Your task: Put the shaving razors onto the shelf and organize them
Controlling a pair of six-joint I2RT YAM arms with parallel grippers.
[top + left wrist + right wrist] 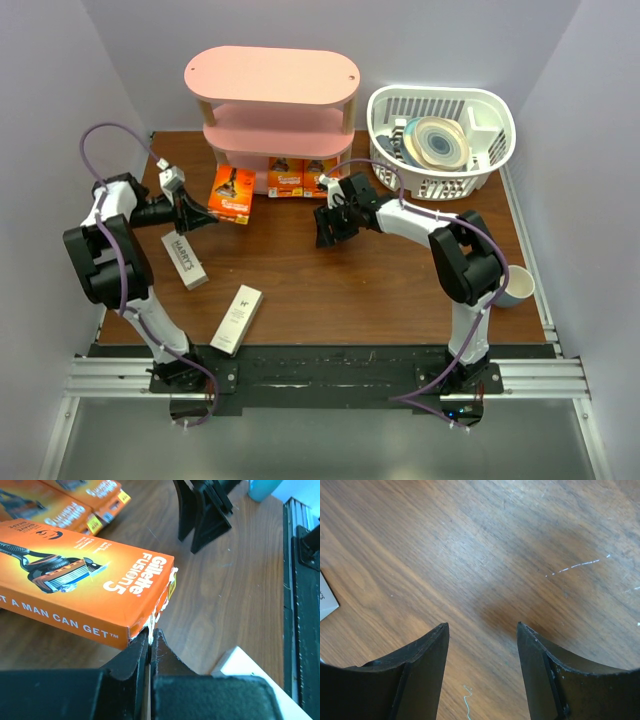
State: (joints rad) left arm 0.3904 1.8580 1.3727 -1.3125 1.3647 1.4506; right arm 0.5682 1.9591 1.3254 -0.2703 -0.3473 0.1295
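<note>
My left gripper (205, 217) (150, 632) is shut on the corner flap of an orange razor pack (232, 193) (75, 585), which lies tilted in front of the pink shelf (272, 100). Two more orange packs (285, 178) (320, 177) lie side by side at the shelf's lowest tier; they also show in the left wrist view (75, 505). Two whitish slim boxes (185, 259) (237, 318) lie on the table to the near left. My right gripper (328, 225) (482, 630) is open and empty over bare wood, right of the held pack.
A white slatted basket (440, 175) holding plates stands right of the shelf. A pale mug (518, 285) sits at the right table edge. A corner of a whitish box (240, 665) shows beside my left fingers.
</note>
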